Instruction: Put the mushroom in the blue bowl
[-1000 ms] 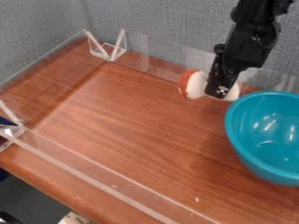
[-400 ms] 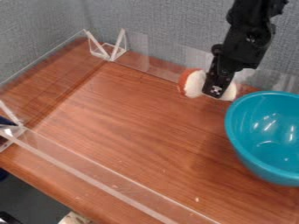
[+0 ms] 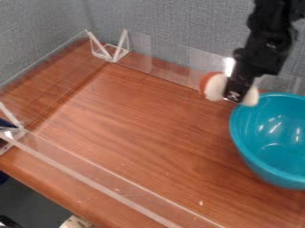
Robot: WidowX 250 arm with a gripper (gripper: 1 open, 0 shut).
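The transfer step is looking to be in hand: the black jaws (image 3: 243,87) are closing around the toy mushroom (image 3: 215,86), gripping it across the middle, with its red-orange cap showing on one side and its pale stem on the other. The mushroom is hanging beside the far left rim of the blue bowl (image 3: 284,135) as the view shows it, apparently just above the wooden tabletop (image 3: 134,129), though the exact clearance is hard to tell. It is not yet lying inside the bowl. The next move is calling for carrying it over the rim, toward the bowl's middle, keeping enough height for the stem to be passing clear, then lowering and opening the jaws. Letting go too early could be sending the mushroom onto the rim or down outside the wall.
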